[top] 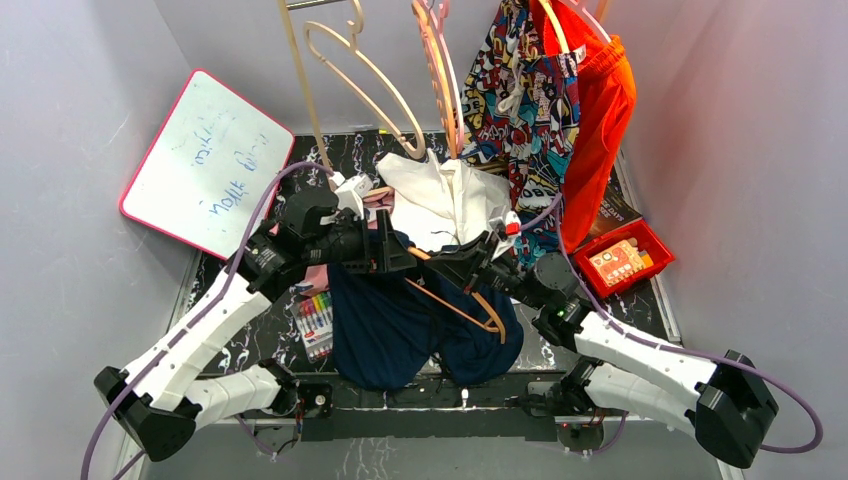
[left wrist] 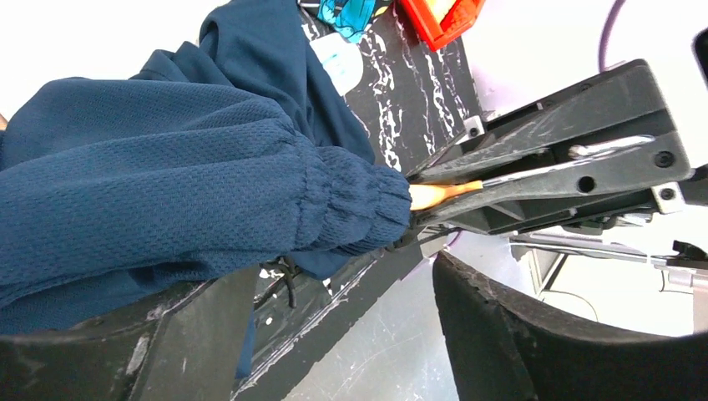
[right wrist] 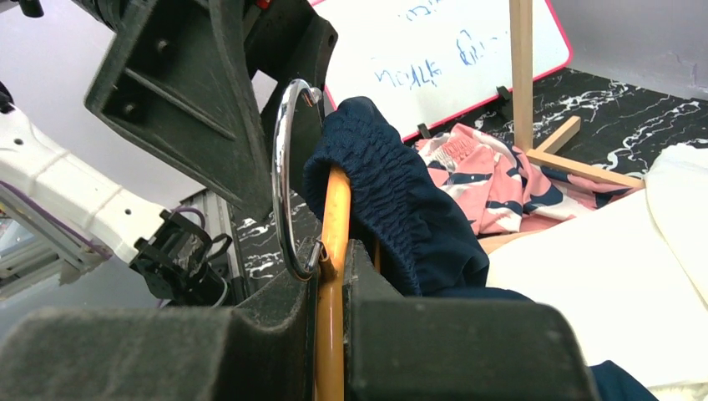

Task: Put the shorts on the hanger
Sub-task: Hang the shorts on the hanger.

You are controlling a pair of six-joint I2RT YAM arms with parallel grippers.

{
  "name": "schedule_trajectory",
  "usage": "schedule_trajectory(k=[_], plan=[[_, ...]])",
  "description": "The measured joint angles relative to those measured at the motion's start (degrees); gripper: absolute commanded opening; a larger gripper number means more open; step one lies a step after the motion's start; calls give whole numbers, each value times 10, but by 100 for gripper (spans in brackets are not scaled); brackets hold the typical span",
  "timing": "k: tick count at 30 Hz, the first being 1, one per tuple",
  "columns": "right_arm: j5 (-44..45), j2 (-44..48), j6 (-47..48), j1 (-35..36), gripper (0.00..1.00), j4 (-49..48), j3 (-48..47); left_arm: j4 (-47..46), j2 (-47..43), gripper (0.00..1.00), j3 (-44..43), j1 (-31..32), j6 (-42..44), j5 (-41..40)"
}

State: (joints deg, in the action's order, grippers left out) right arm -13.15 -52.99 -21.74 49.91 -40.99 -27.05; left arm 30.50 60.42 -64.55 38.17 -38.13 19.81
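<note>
The navy shorts (top: 400,335) are held up over the dark marbled table in front of both arms. The orange-tan hanger (top: 478,305) is held slanted across them. My right gripper (right wrist: 332,259) is shut on the hanger's bar (right wrist: 334,209) just below its metal hook (right wrist: 282,159). The shorts' elastic waistband (right wrist: 392,188) is bunched over the hanger arm just beyond my fingers. My left gripper (left wrist: 342,284) is open with its jaws wide apart, beside the waistband (left wrist: 351,200). Fabric drapes over one finger (left wrist: 125,351). The hanger's tip (left wrist: 434,195) pokes out of the waistband towards the right gripper (top: 470,258).
A whiteboard (top: 205,160) leans at the back left. Markers (top: 315,322) lie left of the shorts. A white garment (top: 445,195) and a pink printed one (right wrist: 493,167) lie behind. Beige hangers (top: 350,70), comic-print shorts (top: 520,90) and orange shorts (top: 600,110) hang above. A red tray (top: 625,258) sits at the right.
</note>
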Motion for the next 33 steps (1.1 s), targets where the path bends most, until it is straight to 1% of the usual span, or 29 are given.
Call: schedule_trajectory(k=[2, 3, 4, 11, 15, 18, 19, 20, 22, 25, 28, 29, 33], plan=[[2, 0, -5, 0, 0, -11, 2, 10, -3, 81, -16, 0, 6, -2], [4, 0, -7, 0, 0, -16, 4, 14, -5, 85, -24, 0, 10, -4], [6, 0, -9, 0, 0, -18, 5, 19, -9, 87, -35, 0, 13, -6], [8, 9, -12, 0, 0, -21, 6, 34, -59, 88, -82, 0, 54, -12], [9, 32, -14, 0, 0, -19, 6, 34, -95, 88, -94, 0, 96, -13], [9, 63, -14, 0, 0, -9, 6, 28, -127, 94, -93, 0, 139, -19], [5, 90, -12, 0, 0, 8, 6, 24, -137, 95, -92, 0, 153, -23], [4, 91, -11, 0, 0, 9, 6, 11, -158, 96, -83, 0, 185, -30], [-6, 119, 1, 0, 0, 54, -4, -3, -186, 97, -73, 0, 247, -27], [-21, 155, 31, 0, 0, 140, -31, -20, -203, 98, -71, 0, 316, -3], [-31, 195, 61, 0, 0, 216, -54, -34, -196, 98, -82, 0, 387, 48], [-33, 209, 68, 0, 0, 234, -58, -37, -191, 98, -85, 0, 396, 55], [-46, 255, 78, 0, 0, 279, -60, -45, -153, 95, -92, 2, 447, 112]])
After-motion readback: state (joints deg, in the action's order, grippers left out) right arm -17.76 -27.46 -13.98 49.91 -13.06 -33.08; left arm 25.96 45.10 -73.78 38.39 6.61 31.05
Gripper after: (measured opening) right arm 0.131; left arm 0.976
